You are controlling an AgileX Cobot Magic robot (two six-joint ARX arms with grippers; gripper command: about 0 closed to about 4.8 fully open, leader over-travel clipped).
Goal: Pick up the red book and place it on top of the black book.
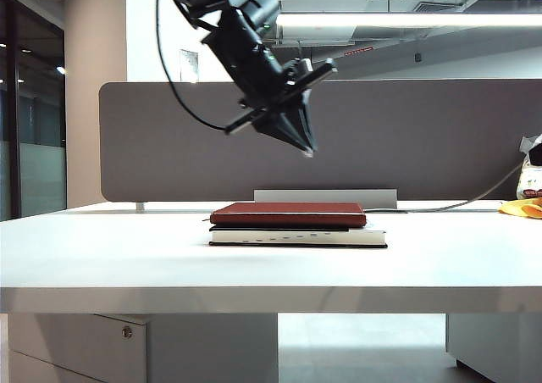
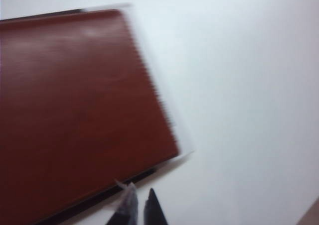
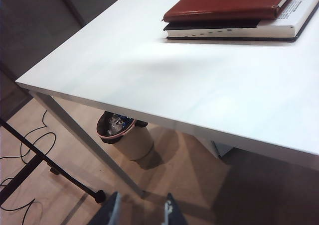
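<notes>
under-table bin (image 3: 124,135) only beside right fingers (image 3: 141,210); left fingers (image 2: 139,207) above red book (image 2: 75,110)

White table (image 1: 102,264), grey partition (image 1: 423,137) behind, ceiling strip light (image 1: 406,19), wooden floor (image 3: 45,185) below.

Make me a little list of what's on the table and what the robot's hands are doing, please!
red book: lies flat on top of the black book
black book: flat on the white table, under the red one
left gripper: in the air above the books, holds nothing, fingertips almost together
right gripper: open, empty, low beside the table, away from the books
bin: on the floor under the table
job: looks done
</notes>
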